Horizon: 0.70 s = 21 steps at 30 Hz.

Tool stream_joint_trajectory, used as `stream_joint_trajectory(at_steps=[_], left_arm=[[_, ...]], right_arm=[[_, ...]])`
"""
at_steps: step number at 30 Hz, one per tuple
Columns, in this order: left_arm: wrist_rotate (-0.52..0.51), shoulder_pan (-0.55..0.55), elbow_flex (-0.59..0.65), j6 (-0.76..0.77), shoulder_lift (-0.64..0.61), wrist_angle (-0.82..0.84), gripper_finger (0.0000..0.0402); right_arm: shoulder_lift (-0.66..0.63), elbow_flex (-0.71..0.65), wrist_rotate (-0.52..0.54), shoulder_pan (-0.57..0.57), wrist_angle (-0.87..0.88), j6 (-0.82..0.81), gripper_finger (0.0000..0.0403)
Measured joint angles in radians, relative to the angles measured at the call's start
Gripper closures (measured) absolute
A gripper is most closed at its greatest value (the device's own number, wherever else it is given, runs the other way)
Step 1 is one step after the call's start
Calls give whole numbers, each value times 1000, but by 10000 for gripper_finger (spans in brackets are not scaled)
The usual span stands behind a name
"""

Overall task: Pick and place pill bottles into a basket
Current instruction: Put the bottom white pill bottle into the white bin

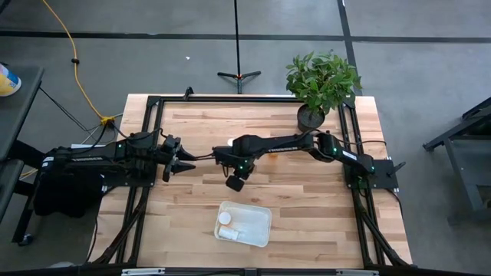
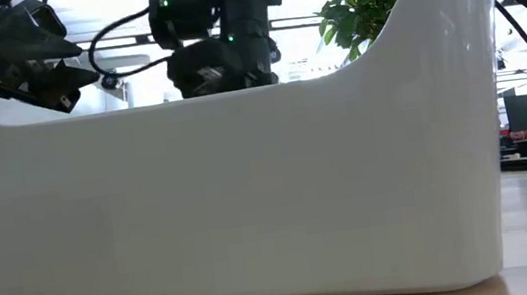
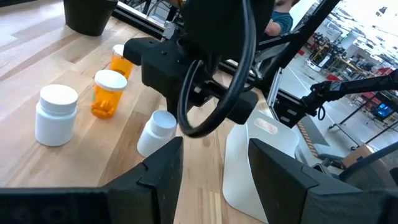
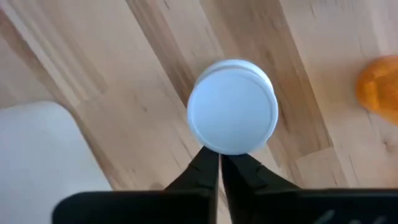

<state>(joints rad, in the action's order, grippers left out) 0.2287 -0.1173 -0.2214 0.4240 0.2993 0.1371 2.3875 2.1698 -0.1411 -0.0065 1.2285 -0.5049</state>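
The right arm is reaching across the middle of the pale wooden bench (image 1: 307,192), and its right pincer (image 4: 220,163) is hanging directly above a small upright pill bottle with a round white cap (image 4: 232,106). The two dark fingers are pressed together with almost no gap between their tips, gripping nothing; the tips are showing just at the edge of the cap, and whether they are touching it cannot be told. A translucent orange pill bottle (image 4: 377,84) is standing near that one on the wood.

The left arm is waiting at the left side of the bench, its left pincer (image 3: 211,174) spread wide and empty, pointing toward the right arm. In its wrist view, an upright white bottle with a white cap (image 3: 56,114) is standing near two orange-bodied, white-capped bottles (image 3: 108,93), and another white bottle (image 3: 157,132) is sitting beneath the right arm's dark wrist.

The shallow white rounded-rectangle basket (image 1: 258,225) is sitting near the front edge of the bench, apart from both pincers, with white-capped bottles (image 1: 225,218) already lying inside at its left end. A green leafy plant in a black pot (image 1: 318,84) is standing at the far right corner.
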Motion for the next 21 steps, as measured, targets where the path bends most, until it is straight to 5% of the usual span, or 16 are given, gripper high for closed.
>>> stream_joint_trajectory(at_steps=[7,21], left_arm=[[0,0,0,0,0,0,186],[0,0,0,0,0,0,186]], right_arm=[[0,17,13,1,13,3,331],[0,17,19,-19,7,23,111]])
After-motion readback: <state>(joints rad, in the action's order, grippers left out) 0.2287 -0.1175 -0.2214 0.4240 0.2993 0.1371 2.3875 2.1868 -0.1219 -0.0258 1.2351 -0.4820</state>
